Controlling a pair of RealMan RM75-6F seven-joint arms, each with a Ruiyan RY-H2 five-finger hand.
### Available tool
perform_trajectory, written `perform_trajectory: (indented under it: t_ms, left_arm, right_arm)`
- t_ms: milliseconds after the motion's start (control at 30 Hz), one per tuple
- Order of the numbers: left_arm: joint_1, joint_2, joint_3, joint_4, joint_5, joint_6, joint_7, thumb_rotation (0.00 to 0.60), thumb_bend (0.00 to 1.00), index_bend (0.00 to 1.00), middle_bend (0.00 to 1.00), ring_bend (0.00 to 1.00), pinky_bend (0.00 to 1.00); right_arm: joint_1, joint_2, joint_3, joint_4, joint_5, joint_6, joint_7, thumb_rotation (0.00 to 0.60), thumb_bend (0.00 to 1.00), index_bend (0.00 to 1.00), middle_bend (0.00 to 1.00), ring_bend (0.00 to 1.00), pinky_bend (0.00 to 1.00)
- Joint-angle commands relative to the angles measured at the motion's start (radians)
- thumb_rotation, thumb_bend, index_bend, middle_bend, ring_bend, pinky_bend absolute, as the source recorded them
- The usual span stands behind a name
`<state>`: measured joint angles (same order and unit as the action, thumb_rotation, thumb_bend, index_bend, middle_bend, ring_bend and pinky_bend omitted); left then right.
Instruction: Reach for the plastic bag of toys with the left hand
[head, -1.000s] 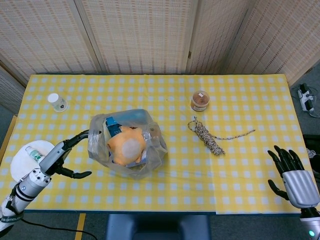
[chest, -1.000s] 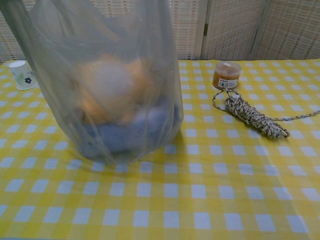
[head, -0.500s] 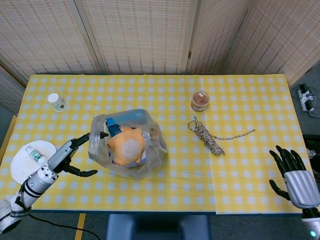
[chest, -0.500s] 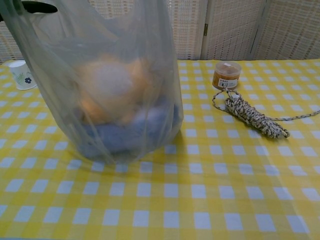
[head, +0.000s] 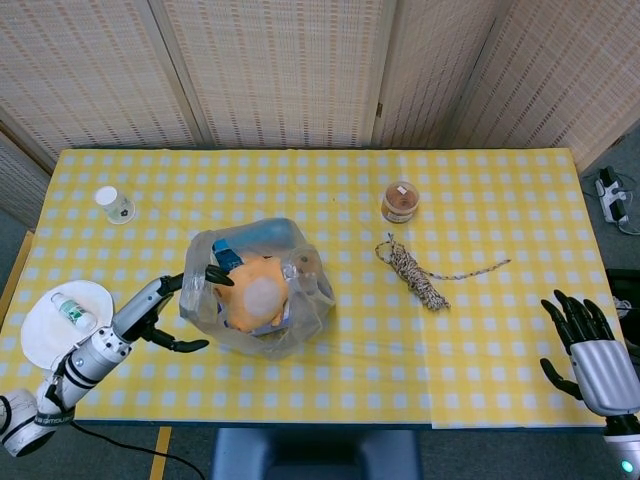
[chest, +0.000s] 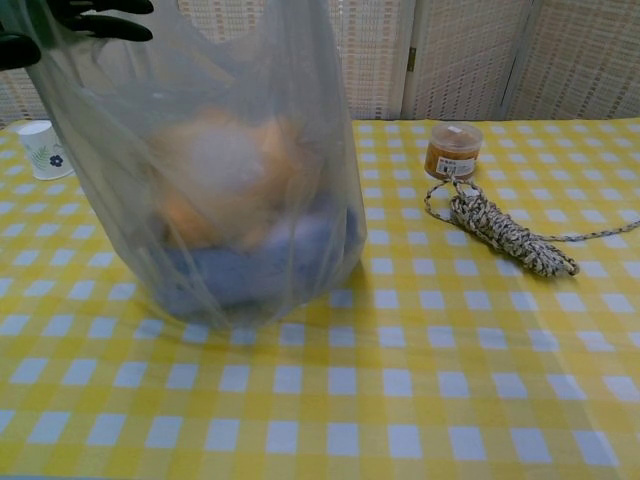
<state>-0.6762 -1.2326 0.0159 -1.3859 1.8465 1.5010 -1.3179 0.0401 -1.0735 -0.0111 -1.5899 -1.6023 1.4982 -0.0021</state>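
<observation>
A clear plastic bag of toys (head: 258, 290) stands on the yellow checked table, holding an orange plush and something blue. It fills the left of the chest view as the bag (chest: 220, 190). My left hand (head: 170, 308) is at the bag's left side with fingers spread, its upper fingers reaching over the bag's top edge and a lower one below; dark fingertips (chest: 95, 20) show at the bag's top in the chest view. It holds nothing. My right hand (head: 588, 345) hangs open at the table's front right corner, away from everything.
A white plate with a small bottle (head: 62, 318) lies at the front left. A paper cup (head: 115, 204) stands far left. A brown-lidded jar (head: 401, 201) and a bundle of speckled rope (head: 418, 274) lie right of the bag.
My left hand has moved right and forward toward the bag, its fingers now reaching over the bag's left top edge. The right hand has barely moved.
</observation>
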Motion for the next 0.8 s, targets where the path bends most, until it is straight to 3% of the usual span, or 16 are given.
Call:
perform_trajectory:
  t_ms: [33,400,600,800]
  left_arm:
    - [-0.032,0.007,0.002,-0.020,0.000,-0.035,-0.040,0.600,0.23,0.27,0.30,0.20,0.19]
    - [-0.130,0.008,-0.003,-0.066,0.005,-0.134,-0.060,0.600,0.20,0.27,0.29,0.19,0.19]
    - [-0.190,0.003,-0.001,-0.092,-0.010,-0.198,-0.151,0.600,0.17,0.22,0.27,0.11,0.12]
    - [-0.238,0.003,-0.002,-0.104,-0.021,-0.237,-0.225,0.600,0.16,0.20,0.25,0.10,0.11]
  right_arm:
    - [0.000,0.001,-0.001,-0.001,-0.002,0.000,0.001,0.600,0.36,0.00,0.00,0.00,0.00]
    - [-0.005,0.005,-0.002,0.002,-0.006,0.008,0.014,0.600,0.36,0.00,0.00,0.00,0.00]
    - [-0.010,0.008,-0.005,0.005,-0.012,0.017,0.023,0.600,0.36,0.00,0.00,0.00,0.00]
    - [-0.015,0.012,-0.005,0.008,-0.017,0.029,0.036,0.600,0.36,0.00,0.00,0.00,0.00]
